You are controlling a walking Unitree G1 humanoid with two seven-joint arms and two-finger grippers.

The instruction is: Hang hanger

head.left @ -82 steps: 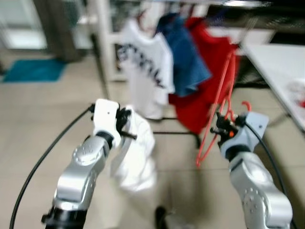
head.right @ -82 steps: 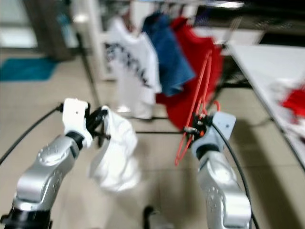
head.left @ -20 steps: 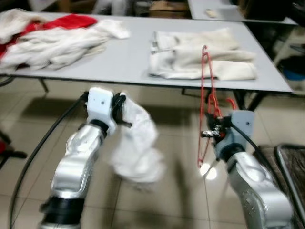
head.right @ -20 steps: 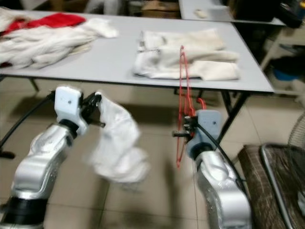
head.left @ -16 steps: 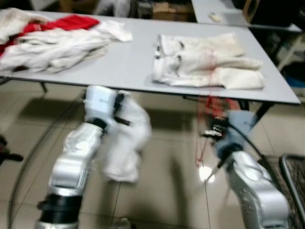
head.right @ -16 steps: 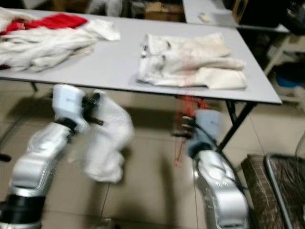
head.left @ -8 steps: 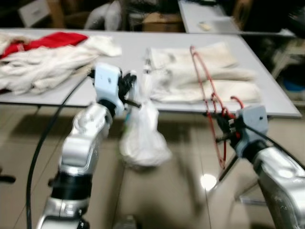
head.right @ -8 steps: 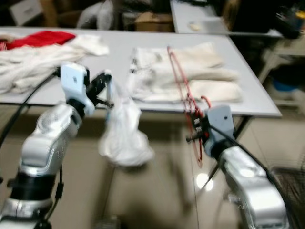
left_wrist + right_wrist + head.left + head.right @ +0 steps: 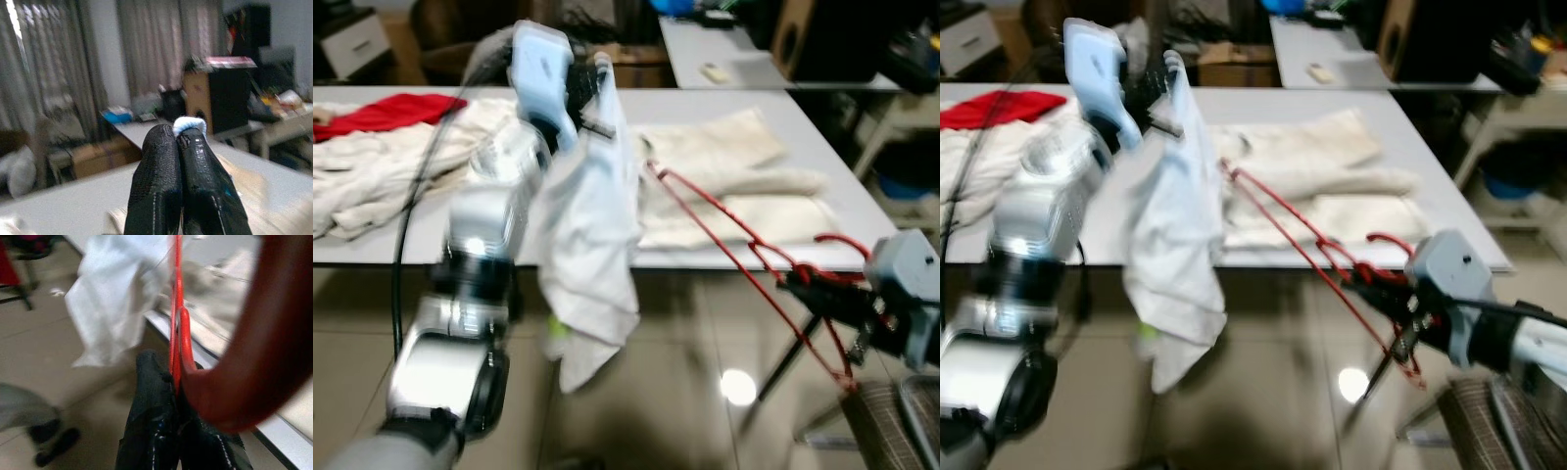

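My left arm is raised high, elbow bent, the silver forearm standing almost upright in front of me. My left gripper sits at the top, its two black fingers pressed flat together, pinching the white garment that hangs from them. My right arm reaches out low on my right side, wrist turned inward. My right gripper has its fingers clamped tight around the red hanger near its hook.
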